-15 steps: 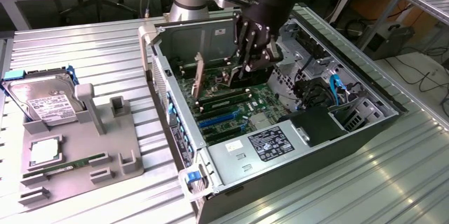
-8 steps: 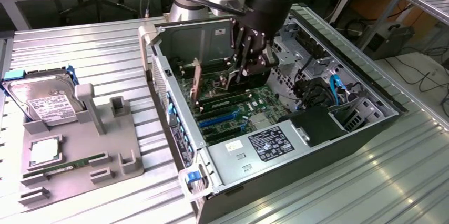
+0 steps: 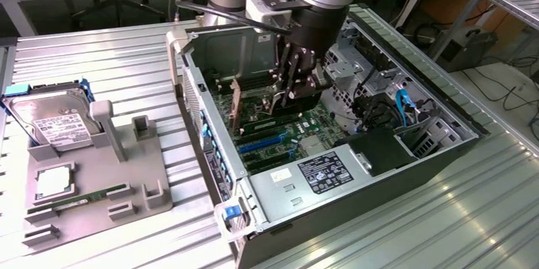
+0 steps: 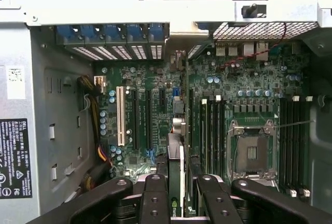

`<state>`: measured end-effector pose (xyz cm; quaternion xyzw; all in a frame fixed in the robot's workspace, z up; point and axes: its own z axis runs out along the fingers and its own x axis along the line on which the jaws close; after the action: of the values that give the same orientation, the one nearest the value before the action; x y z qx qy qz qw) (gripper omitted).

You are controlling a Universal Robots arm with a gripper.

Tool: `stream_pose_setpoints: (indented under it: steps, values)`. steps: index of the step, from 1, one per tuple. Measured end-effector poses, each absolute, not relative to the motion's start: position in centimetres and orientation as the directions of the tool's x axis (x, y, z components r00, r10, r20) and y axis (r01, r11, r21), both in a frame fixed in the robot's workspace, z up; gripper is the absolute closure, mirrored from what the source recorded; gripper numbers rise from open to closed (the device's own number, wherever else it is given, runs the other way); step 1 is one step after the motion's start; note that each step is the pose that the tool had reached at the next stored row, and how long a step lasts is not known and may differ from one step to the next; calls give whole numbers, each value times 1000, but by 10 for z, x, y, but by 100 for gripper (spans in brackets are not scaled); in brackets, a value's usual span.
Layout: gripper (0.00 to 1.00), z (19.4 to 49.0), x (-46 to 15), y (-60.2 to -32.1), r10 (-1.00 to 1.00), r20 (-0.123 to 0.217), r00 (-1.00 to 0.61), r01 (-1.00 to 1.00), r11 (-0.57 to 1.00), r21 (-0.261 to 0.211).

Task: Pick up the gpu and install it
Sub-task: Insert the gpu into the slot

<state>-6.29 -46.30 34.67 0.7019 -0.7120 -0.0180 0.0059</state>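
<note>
End effector inside the open computer case, low over the motherboard. Its black fingers are pressed in from both sides on the gpu, a thin card seen edge-on in the wrist view, standing upright between them. In the exterior view the end effector hangs straight down from the arm, and the gpu's lower edge is hard to separate from the parts around it.

Progress, as judged: the pick-up is done and the card is over the expansion slots, beside the memory slots. Whether its edge has entered a slot, or is fully seated, cannot be told; the contact point is hidden behind the fingers. The bracket end toward the rear slot covers is also unclear.

Outside the case, on the ribbed tabletop, a grey fixture tray holds a hard drive, a CPU and a memory stick.
</note>
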Motion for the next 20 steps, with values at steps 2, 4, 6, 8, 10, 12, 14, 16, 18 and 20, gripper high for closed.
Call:
stream_pose_setpoints:
  steps: [2,4,6,8,10,12,14,16,18,20]
  values:
    - [74,343,-63,-463,-1000,-17,-14,-999,13,34]
    - [74,339,-63,-463,-1000,-17,-13,-999,12,34]
    - [74,335,-63,-463,-1000,-17,-11,-999,10,34]
    - [74,331,-64,-463,-1000,-17,-10,-999,9,34]
    - [74,327,-65,-463,-1000,-17,-9,-999,9,34]
    - [74,323,-66,-463,-1000,-17,-9,-999,9,34]
    - [74,315,-68,-463,-1000,-17,-9,-999,9,34]
    - [74,312,-70,-462,-1000,-17,-9,-999,9,34]
    - [74,308,-71,-462,-1000,-17,-9,-999,9,34]
    - [74,303,-74,-460,-1000,-17,-9,-999,9,34]
